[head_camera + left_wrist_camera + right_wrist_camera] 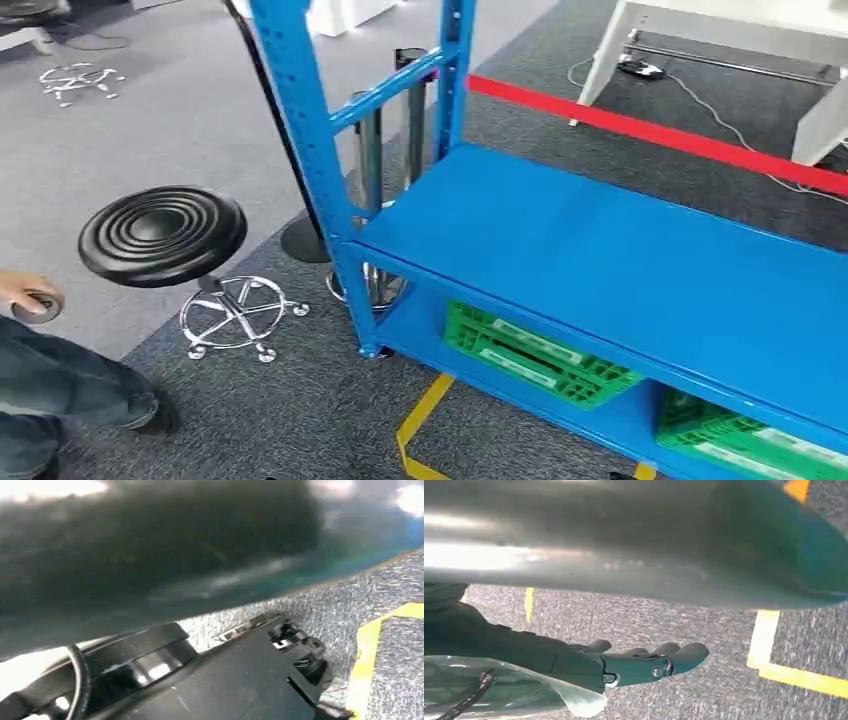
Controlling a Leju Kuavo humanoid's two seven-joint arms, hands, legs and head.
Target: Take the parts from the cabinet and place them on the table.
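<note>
Head view: blue cabinet [600, 260] across centre and right, green crates [535, 355] of parts tucked on the lower shelf at lower centre and lower right, presumably for storage, black stool [163, 233] at left. Left wrist view: left hand [240, 680] low in frame over grey carpet, dark, pose impossible to tell. Right wrist view: right hand [634, 665] at lower centre, fingers extended and holding nothing, hanging above the carpet and yellow floor tape [774, 655], well apart from the crates.
</note>
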